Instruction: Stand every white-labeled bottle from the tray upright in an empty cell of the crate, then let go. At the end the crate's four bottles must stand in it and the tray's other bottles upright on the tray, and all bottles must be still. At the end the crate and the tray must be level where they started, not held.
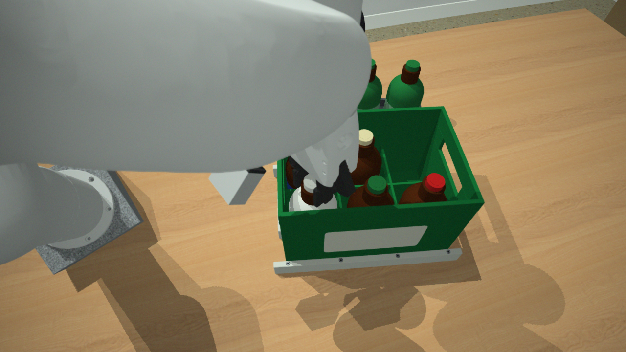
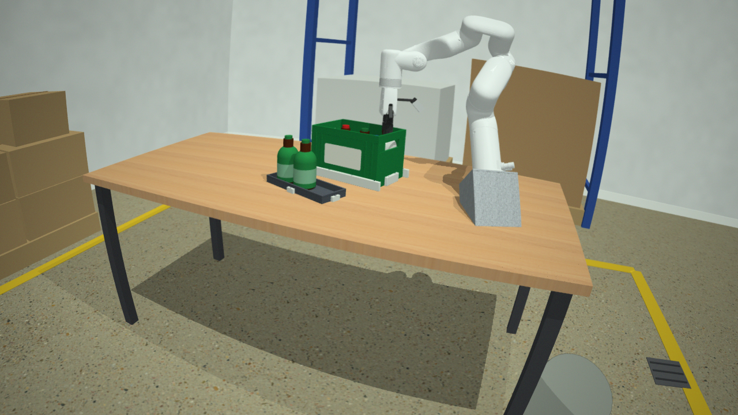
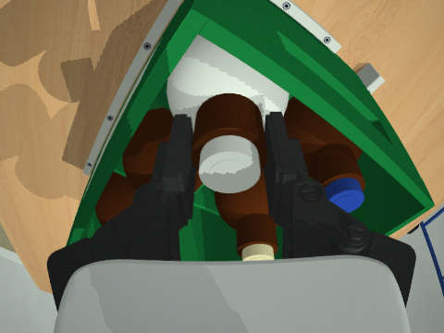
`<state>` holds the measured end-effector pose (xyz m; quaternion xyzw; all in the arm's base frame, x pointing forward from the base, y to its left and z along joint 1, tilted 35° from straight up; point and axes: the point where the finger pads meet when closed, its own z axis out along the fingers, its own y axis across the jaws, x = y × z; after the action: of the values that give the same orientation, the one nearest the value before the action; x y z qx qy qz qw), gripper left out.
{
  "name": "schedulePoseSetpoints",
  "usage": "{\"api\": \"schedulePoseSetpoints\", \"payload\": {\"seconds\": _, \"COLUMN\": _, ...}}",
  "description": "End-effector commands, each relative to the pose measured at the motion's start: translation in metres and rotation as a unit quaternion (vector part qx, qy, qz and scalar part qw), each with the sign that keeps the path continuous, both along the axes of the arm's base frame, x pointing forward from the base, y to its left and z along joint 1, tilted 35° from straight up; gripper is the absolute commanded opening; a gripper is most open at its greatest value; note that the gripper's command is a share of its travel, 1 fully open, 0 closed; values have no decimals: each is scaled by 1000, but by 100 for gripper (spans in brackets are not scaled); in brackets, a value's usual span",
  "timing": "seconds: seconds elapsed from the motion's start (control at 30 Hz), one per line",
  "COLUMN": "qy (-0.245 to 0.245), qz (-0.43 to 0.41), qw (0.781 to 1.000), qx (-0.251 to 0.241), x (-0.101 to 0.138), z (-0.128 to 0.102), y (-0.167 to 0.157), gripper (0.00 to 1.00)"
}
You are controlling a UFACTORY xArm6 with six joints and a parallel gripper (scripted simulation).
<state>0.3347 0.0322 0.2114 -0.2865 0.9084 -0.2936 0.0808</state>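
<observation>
My gripper is shut on the neck of the white-labeled bottle, which stands upright, low inside the front-left cell of the green crate. In the top view the bottle shows just above the crate's front wall, with the gripper on its neck. The crate also holds brown bottles with a cream cap, a green cap, a red cap and a blue cap. Two green-labeled bottles stand upright on the dark tray.
The crate sits in a grey bracket frame on the wooden table. The arm's grey base block stands to the right of the crate. Cardboard boxes are stacked on the floor at the left.
</observation>
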Motion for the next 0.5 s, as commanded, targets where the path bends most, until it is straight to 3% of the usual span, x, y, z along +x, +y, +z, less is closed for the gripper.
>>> {"api": "schedulePoseSetpoints", "payload": {"seconds": 0.0, "qy": -2, "qz": 0, "qw": 1000, "qx": 1, "x": 1, "z": 0, "y": 0, "gripper": 0}}
{"api": "schedulePoseSetpoints", "payload": {"seconds": 0.47, "qy": -2, "qz": 0, "qw": 1000, "qx": 1, "x": 3, "z": -4, "y": -3, "gripper": 0}}
